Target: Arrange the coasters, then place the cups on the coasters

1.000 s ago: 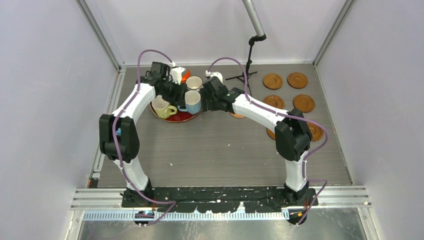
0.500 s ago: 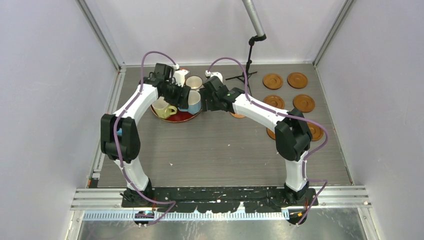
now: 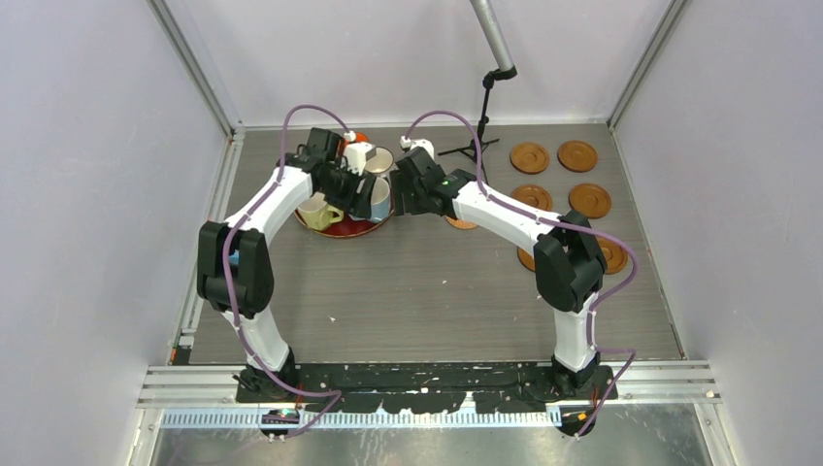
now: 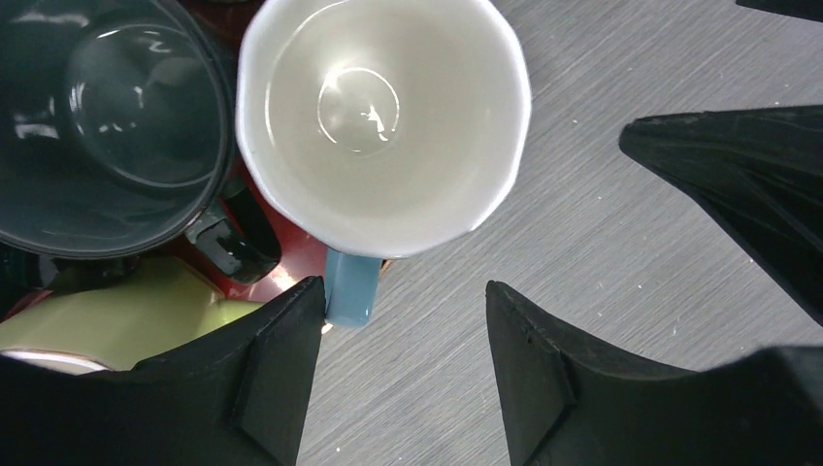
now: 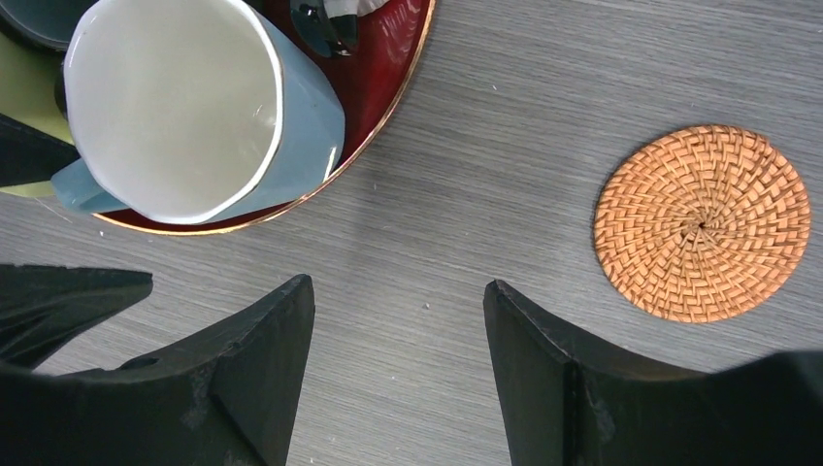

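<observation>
One light blue cup (image 4: 383, 116), glossy white inside

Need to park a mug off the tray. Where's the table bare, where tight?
Bare: the grey tabletop between the round red tray and the arm bases. The gap between tray and woven round coaster sits under the right gripper. Crowded: the tray, packed with mugs, and the brown wooden coasters far right.

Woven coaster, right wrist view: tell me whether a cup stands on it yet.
No, the woven coaster lies bare on the table, and the light blue cup sits apart on the red tray.
</observation>
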Available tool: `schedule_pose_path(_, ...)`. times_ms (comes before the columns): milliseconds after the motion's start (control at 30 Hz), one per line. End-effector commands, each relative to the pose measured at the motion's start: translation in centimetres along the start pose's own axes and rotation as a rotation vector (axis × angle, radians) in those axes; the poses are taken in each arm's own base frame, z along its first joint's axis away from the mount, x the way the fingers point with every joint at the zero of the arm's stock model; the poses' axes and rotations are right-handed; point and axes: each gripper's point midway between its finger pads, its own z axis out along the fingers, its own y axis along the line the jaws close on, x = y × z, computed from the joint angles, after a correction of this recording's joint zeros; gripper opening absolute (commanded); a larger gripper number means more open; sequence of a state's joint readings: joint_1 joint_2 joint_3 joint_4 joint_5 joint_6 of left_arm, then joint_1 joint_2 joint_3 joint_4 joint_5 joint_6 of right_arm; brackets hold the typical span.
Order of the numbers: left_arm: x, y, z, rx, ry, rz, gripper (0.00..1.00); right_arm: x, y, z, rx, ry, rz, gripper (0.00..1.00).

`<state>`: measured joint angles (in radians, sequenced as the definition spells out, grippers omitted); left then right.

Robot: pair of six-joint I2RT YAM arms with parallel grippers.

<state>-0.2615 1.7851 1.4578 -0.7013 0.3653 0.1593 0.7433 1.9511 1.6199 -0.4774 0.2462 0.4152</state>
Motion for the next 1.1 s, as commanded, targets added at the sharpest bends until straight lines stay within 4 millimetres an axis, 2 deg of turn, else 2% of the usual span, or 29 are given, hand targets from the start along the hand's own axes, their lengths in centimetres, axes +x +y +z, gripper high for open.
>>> schedule_pose_path(0,-1.0,-2.4,-1.6,0.047,-0.046,0.01,0.63,-2.5,-0.4,-1.3,-0.001,-0.082,0.013,0.69)
schedule_pose_path(233,-1.2,-3.8,-1.8,0.096,-0.041,-0.019,0.64,-2.3,-0.2,-1.4,-0.019,-0.068,0.015,0.7)
schedule_pose_path(400,-1.9,-3.6,-2.9,0.081,-0.07,-0.046,0.72,-2.1,0.7,-1.9,-0.039,-0.06,0.044,0.73)
schedule_pose_path(500,-3.5,-2.4,-5.5,0.038,-0.158,-0.097,0.77,-2.1,1.8,-2.2,-0.046,-0.072,0.061,0.74)
schedule_pose_path(633,-5.6,-1.0,-9.9,-0.048,-0.29,-0.128,0.86,-2.1,3.6,-2.4,-0.017,-0.087,0.096,0.75)
schedule_pose_path(700,-6.2,-0.3,-12.2,-0.104,-0.336,-0.154,0.95,-2.2,4.6,-2.7,0.019,-0.103,0.112,0.75)
schedule_pose_path(733,-6.3,0.2,-13.3,-0.136,-0.355,-0.176,0.99,-2.4,5.2,-3.0,0.032,-0.113,0.117,0.75)
schedule_pose_path(900,-5.6,3.0,-17.2,-0.325,-0.416,-0.292,1.0,-2.7,8.1,-3.4,0.071,-0.154,0.146,0.76)
schedule_pose_path(933,-5.3,3.5,-17.8,-0.365,-0.422,-0.315,1.0,-2.6,8.8,-3.3,0.075,-0.152,0.147,0.77)
schedule_pose_path(1067,-5.0,3.9,-19.4,-0.426,-0.473,-0.349,1.0,-1.8,9.6,-1.6,0.128,-0.112,0.179,0.8)
